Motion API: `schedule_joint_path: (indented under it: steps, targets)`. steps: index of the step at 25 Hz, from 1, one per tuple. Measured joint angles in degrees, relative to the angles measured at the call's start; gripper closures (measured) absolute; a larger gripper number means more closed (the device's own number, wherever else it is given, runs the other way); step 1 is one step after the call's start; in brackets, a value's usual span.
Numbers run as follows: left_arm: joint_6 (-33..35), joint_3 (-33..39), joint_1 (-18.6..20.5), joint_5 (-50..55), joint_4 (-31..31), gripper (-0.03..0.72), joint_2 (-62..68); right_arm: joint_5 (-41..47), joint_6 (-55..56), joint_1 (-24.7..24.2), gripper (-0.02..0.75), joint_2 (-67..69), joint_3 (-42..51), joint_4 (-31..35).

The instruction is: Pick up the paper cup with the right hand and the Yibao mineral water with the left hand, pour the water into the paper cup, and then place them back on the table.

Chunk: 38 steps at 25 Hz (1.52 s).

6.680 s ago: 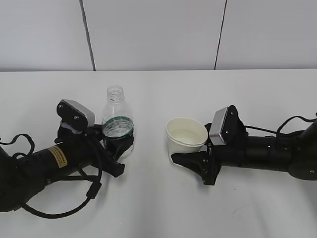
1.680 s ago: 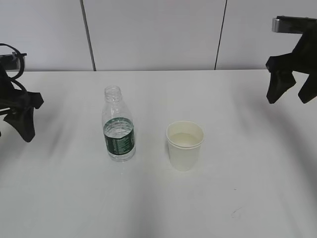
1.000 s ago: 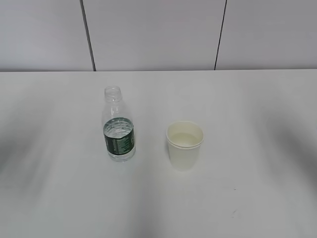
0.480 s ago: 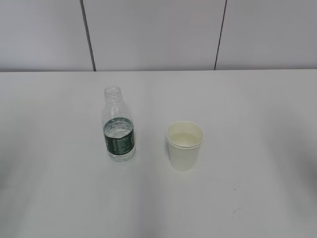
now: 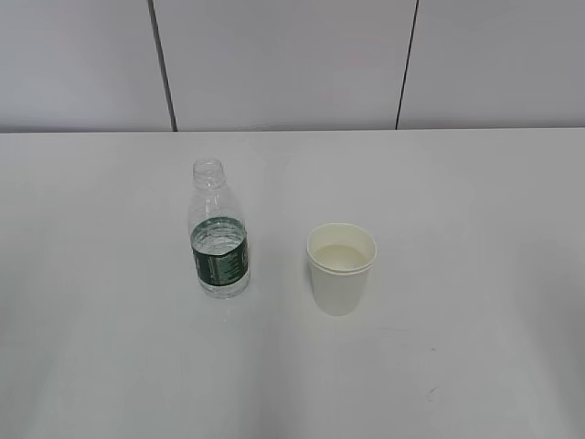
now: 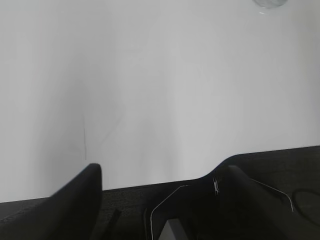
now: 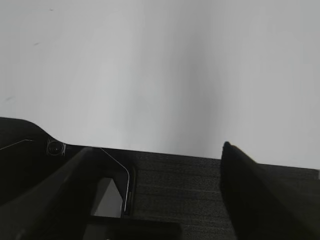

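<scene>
The Yibao mineral water bottle (image 5: 219,242) stands upright and capless on the white table (image 5: 457,201), left of centre, with water at label height. The paper cup (image 5: 340,270) stands upright to its right, with liquid inside. Neither arm shows in the exterior view. In the left wrist view my left gripper (image 6: 162,197) is open and empty, over the table's near edge; the bottle's base (image 6: 270,2) shows at the top right. In the right wrist view my right gripper (image 7: 155,192) is open and empty, also over the table's edge. The cup is out of both wrist views.
A grey panelled wall (image 5: 274,64) stands behind the table. A dark textured surface (image 6: 135,210) lies below the table's edge under the left gripper, and it also shows under the right gripper (image 7: 175,190).
Both arms let go of the bottle and cup, lifted away to the sides and left the exterior view. Bottle and cup have stayed standing in place.
</scene>
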Motion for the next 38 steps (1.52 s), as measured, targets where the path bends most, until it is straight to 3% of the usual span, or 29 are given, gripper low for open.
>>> schedule_joint_path:
  steps: [7, 20, 25, 38]
  targets:
    - [0.0, 3.1, 0.0, -1.5, 0.1, 0.230, -7.4, -1.7, 0.0, 0.0, 0.144, -10.5, 7.0, -0.1]
    - [0.0, 4.9, 0.0, -4.3, 0.2, 0.230, -27.3, -5.6, 0.0, 0.0, 0.144, -28.5, 9.8, -0.1]
    - [0.0, 4.9, 0.0, -4.2, 0.3, 0.230, -27.6, -5.4, 0.0, 0.0, 0.144, -37.0, 9.8, 0.0]
    - [0.0, 4.9, 0.0, -4.2, 0.3, 0.230, -27.9, -5.4, 0.1, 0.0, 0.145, -37.6, 9.8, 0.0]
